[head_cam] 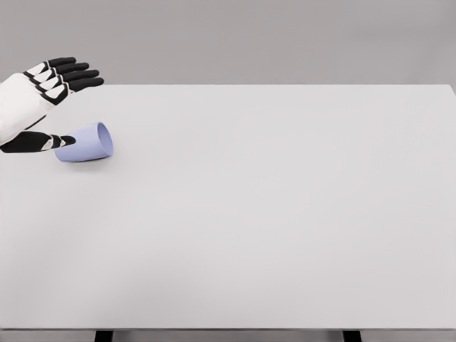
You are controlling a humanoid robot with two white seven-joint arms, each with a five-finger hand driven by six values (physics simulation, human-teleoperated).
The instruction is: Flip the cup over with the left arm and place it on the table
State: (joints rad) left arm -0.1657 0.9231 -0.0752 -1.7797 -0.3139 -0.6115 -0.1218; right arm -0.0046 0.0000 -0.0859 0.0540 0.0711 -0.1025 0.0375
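At the far left, the left hand (32, 100) enters over the bench (285, 214), its four black-tipped fingers (75, 75) extended and held together, pointing to the right, with the thumb (43, 142) stretched out separately below them; the hand is spread and grasps nothing. Just to the right of the thumb tip, touching it or nearly so, the lavender cup (85, 143) lies on its side near the bench's left edge. Its long axis runs roughly left to right, the closed base toward the thumb and the open mouth facing right, away from the hand. The cup thus sits below the extended fingers and beside the thumb, within the open span between them. The right arm does not appear. No brand, label or writing is visible on the cup, hand or bench.
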